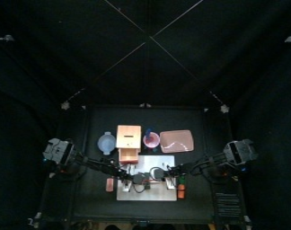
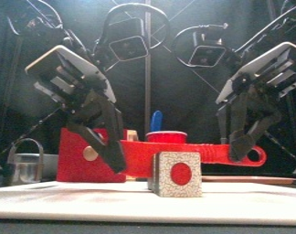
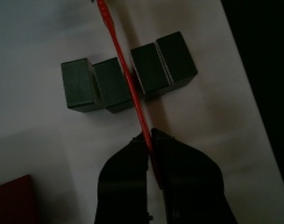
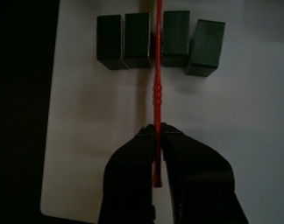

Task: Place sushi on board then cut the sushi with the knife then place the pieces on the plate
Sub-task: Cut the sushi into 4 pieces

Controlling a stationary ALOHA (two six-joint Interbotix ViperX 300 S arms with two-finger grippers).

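Sushi roll (image 2: pixel 176 174) on white board (image 2: pixel 65 203); left hand (image 3: pixel 148 140), right hand (image 4: pixel 159 134) grip red knife (image 4: pixel 159 87).

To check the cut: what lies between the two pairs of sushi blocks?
The red knife, held by the left gripper and right gripper, runs along that gap; both wrist views show it.

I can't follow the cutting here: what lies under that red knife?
The sushi roll, four dark green blocks in a row on the white cutting board. The red knife crosses it between the middle blocks; how deep it sits is hidden.
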